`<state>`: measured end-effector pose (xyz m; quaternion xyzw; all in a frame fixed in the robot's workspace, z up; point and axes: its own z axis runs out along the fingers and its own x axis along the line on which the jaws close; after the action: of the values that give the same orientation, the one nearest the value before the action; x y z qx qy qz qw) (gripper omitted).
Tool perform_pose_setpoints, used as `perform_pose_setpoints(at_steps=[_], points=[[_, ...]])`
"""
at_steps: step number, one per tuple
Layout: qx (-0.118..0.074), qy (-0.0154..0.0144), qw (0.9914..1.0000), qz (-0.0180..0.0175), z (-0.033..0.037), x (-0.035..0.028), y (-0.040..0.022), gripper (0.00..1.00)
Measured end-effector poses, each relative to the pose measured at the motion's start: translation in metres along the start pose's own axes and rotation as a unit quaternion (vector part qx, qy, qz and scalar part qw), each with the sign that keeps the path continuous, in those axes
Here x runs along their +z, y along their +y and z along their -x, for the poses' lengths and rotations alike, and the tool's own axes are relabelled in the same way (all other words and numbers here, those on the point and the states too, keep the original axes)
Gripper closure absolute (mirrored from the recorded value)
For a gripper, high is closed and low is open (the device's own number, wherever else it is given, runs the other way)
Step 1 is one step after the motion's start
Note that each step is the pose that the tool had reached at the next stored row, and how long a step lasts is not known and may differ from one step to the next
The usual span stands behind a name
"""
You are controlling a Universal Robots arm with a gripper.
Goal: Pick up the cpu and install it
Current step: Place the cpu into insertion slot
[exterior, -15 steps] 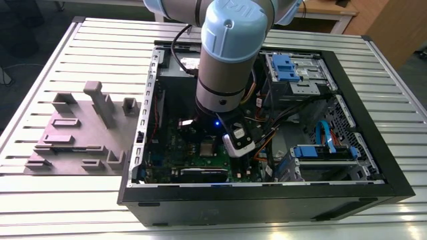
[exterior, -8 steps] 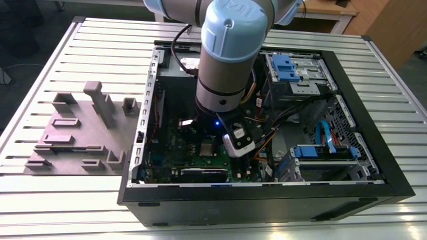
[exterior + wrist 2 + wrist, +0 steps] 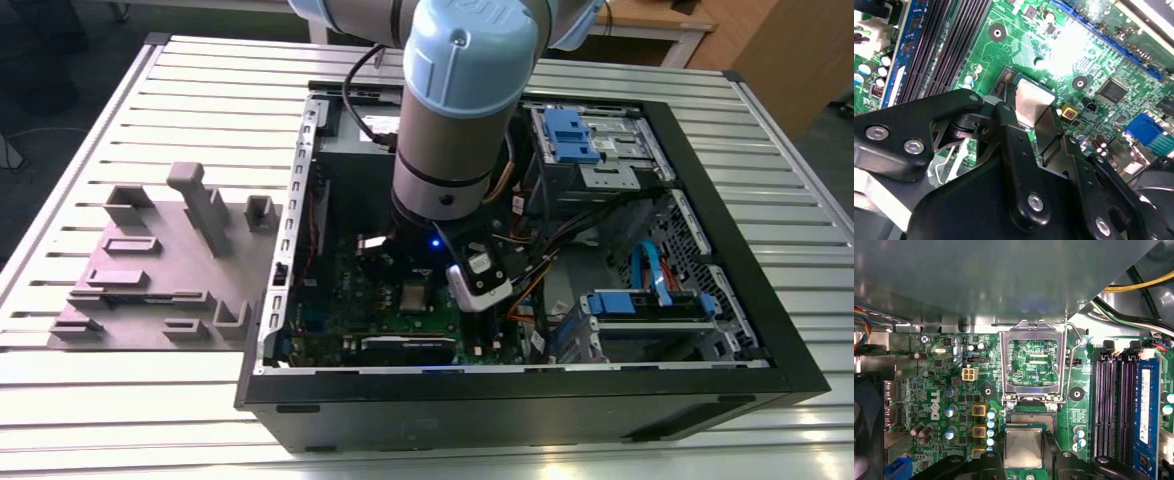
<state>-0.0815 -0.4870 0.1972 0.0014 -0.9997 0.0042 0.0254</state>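
My gripper (image 3: pixel 1032 107) is closed on the one cpu (image 3: pixel 1031 100), with its two fingers (image 3: pixel 1010 130) pressing two opposite edges. In the first wrist view the chip lies flat, just above the single socket (image 3: pixel 1026 418) in the middle of the motherboard (image 3: pixel 954 390). It seems slightly off toward the side away from the one raised load frame (image 3: pixel 1003 365). It is square, its edges parallel to the socket's.

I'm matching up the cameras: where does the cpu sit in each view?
Exterior view: small silver square at the gripper fingers.
First wrist view: cpu held between the gripper fingers, beside the open socket frame.
Second wrist view: cpu between the fingertips.
Shared landmark: black memory slots.
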Motion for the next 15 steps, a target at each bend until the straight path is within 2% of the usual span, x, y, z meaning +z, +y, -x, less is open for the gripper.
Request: perform_pose_setpoints(at_steps=[4, 9, 11, 15], points=[[0.0, -0.0001, 1.0, 0.0006, 0.0003, -0.0003, -0.0001, 0.59], [0.0, -0.0011, 0.99997, 0.0075, 0.0006, -0.0003, 0.0001, 0.59], [0.0, -0.0015, 0.99996, 0.0087, 0.0009, -0.0002, 0.0002, 0.59], [-0.001, -0.0055, 0.99995, 0.0087, 0.0011, 0.0, 0.0001, 0.59]])
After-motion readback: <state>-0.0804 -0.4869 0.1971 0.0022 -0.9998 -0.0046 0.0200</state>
